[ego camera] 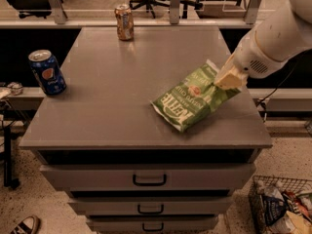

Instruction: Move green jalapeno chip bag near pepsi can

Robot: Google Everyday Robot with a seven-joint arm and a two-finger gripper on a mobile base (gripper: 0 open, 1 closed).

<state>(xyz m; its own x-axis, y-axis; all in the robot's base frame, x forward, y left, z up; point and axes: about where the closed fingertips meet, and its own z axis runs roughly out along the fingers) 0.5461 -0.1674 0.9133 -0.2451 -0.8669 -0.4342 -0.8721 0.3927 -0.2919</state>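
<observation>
The green jalapeno chip bag (192, 101) is light green with white "Kettle" lettering. It sits at the right front of the grey tabletop (126, 82), its right end raised. My gripper (229, 77) comes in from the right on a white arm and is shut on that raised right end. The pepsi can (46, 72), dark blue with a silver top, stands upright at the table's left edge, far to the left of the bag.
An orange-brown and gold can (124, 22) stands at the table's back edge. The table is a cabinet with drawers (148, 179) in front. A wire basket (280, 206) of items sits on the floor at lower right. Chairs and rail posts stand behind.
</observation>
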